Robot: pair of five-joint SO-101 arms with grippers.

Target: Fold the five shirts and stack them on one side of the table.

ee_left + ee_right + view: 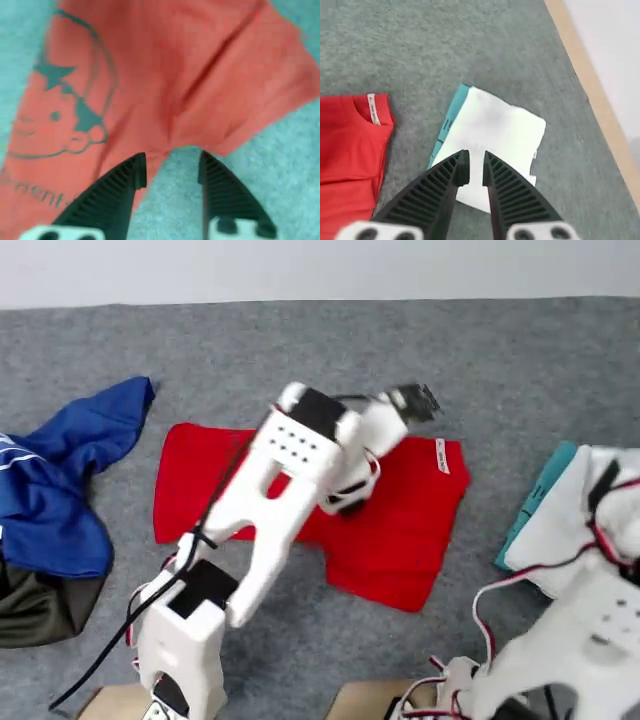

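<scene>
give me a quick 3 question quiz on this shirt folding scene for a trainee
1. True or false: the left pincer is shut on the red shirt.
2. Which shirt lies on the teal shirt? A white, B blue, C red.
3. What colour is the crumpled shirt on the left side of the table?
Key: 1 false, it is open. 2 A, the white shirt. 3 the blue shirt.

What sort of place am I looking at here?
Probably a robotics test bench: grey felt table, two white arms, a red shirt spread out, a white shirt folded.
</scene>
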